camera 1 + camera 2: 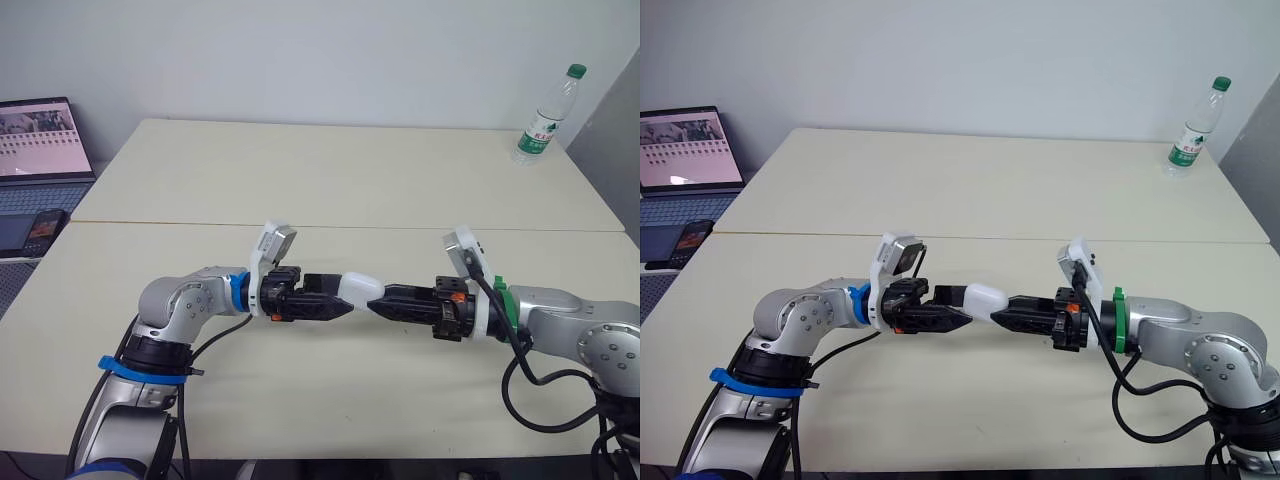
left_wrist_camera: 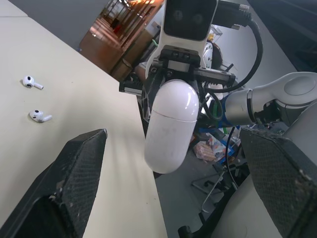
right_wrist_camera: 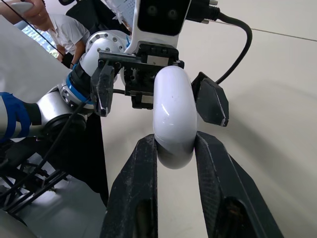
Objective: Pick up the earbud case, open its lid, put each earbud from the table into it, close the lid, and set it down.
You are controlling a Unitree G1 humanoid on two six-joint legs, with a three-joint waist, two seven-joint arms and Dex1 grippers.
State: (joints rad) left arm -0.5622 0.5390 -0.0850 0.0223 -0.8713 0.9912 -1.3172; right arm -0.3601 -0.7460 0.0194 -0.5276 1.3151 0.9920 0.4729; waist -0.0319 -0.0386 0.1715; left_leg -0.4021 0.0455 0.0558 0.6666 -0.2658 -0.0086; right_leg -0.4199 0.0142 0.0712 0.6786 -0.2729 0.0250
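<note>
I can read no text anywhere in front of me. The water bottle [image 1: 545,115] at the far corner of the table has a green and white label [image 1: 539,128] with print on it, but the characters are too small for me to make out. The laptop screen [image 1: 40,135] off to my left shows rows of small items and lines, and none of it is legible to me.

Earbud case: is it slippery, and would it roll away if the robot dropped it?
Probably slippery: the earbud case looks smooth and glossy. Its rounded ends suggest it could roll if dropped. It seems hard, showing no dent where the right gripper pinches it.
</note>
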